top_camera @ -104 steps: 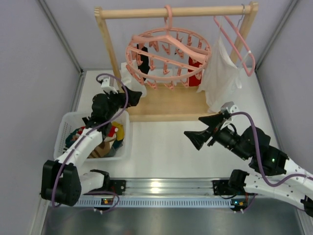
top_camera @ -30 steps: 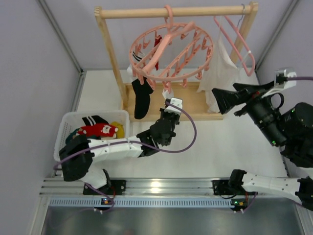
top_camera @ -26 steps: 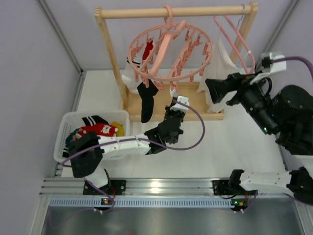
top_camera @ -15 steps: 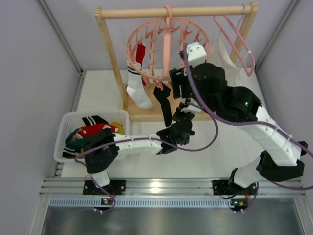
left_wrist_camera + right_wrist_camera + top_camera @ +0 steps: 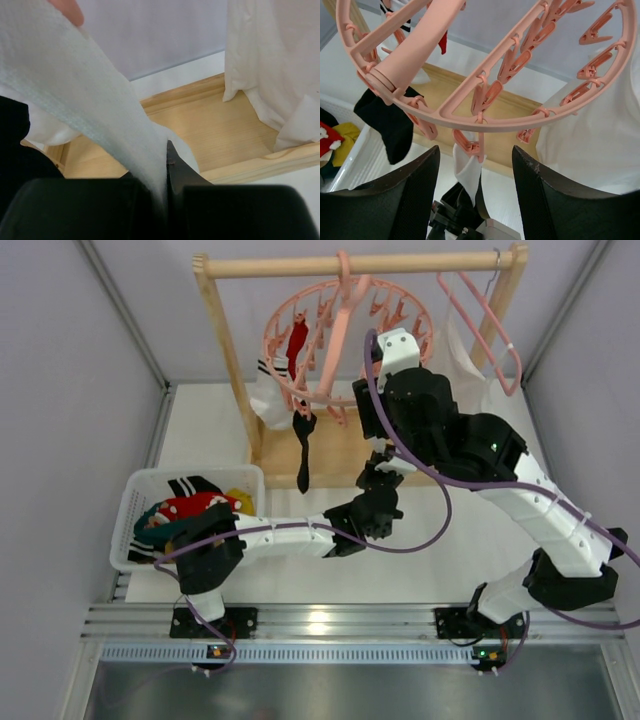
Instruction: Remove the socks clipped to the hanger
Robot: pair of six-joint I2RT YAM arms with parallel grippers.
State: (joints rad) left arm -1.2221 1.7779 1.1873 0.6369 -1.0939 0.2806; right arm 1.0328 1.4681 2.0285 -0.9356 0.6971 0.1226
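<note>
The salmon-pink ring hanger (image 5: 345,335) hangs from the wooden rack (image 5: 225,350) by its hook. Clipped to it are a red sock (image 5: 296,340), a white striped sock (image 5: 266,390), a black sock (image 5: 302,452) and a plain white sock (image 5: 469,172). My right gripper (image 5: 475,148) is open, one finger on each side of the clip (image 5: 470,144) that holds the white sock, touching neither. From below, my left gripper (image 5: 165,165) is shut on that sock's lower end (image 5: 100,105). In the top view the right arm hides this sock.
A white basket (image 5: 135,490) with several socks stands at the left. A large white cloth garment (image 5: 455,375) hangs on a plain pink coat hanger (image 5: 483,315) at the rack's right end. The rack's wooden base (image 5: 220,120) lies just behind my left gripper.
The ring hanger has turned and the black sock has swung left. My right arm has come up from the right to the ring. My left gripper has moved from over the basket to beneath it.
</note>
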